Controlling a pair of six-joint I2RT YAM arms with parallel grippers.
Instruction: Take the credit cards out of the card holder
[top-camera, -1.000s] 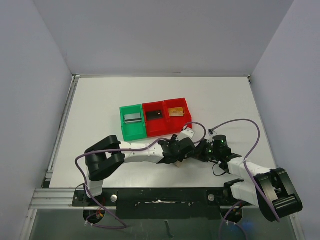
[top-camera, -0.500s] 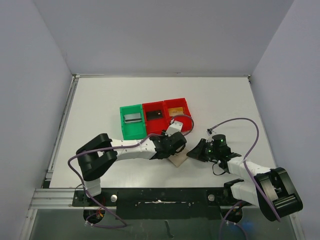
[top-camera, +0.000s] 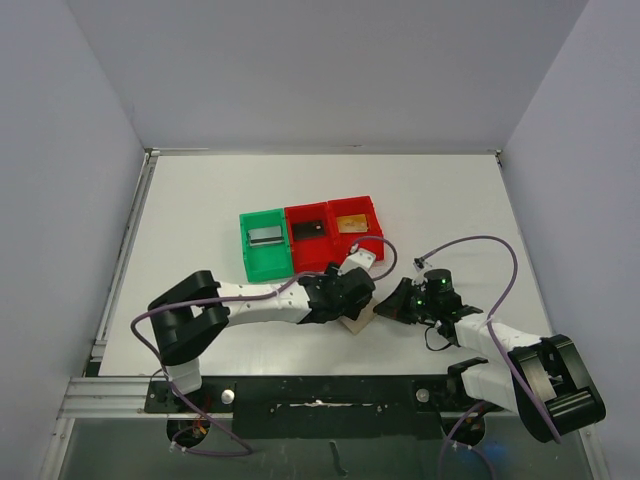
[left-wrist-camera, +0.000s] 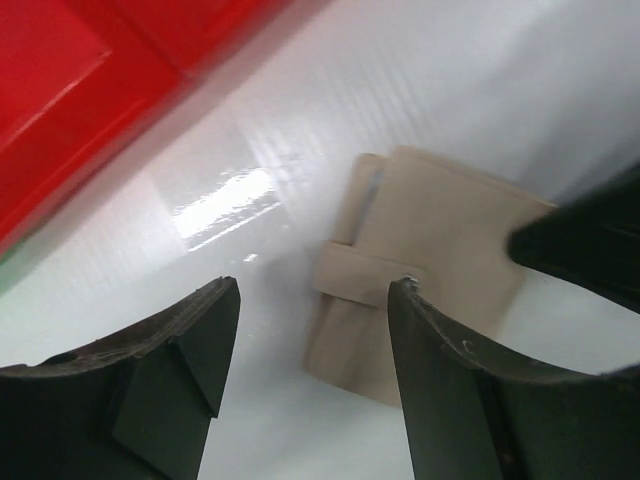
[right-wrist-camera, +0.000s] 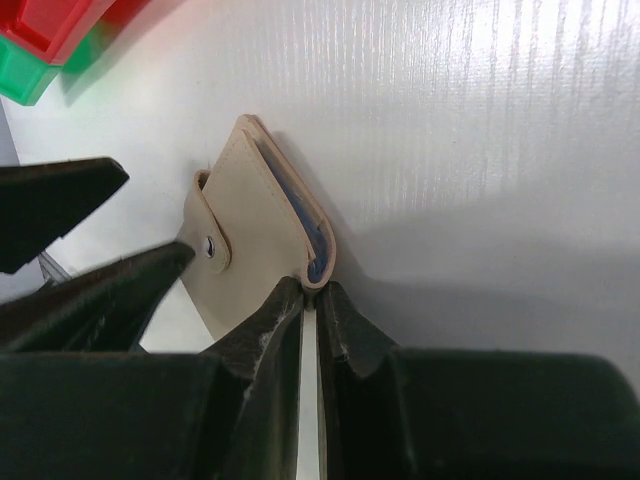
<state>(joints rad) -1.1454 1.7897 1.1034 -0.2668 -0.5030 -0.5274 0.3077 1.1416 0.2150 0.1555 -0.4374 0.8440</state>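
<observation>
The card holder is a tan wallet, closed with its snap tab, lying on the white table. A strip of blue lining shows at its edge. The wallet also shows in the top view and the left wrist view. My right gripper is shut, pinching the wallet's folded edge at its tips; in the top view the right gripper is just right of the wallet. My left gripper is open and empty, hovering over the wallet's tab side. A silver-grey card, a black card and a gold card lie in the bins.
A green bin and two red bins stand in a row just behind the grippers. The red bin wall is close above my left gripper. Purple cables loop beside both arms.
My left gripper has moved slightly left but still partly covers the wallet. My right gripper has stayed still.
</observation>
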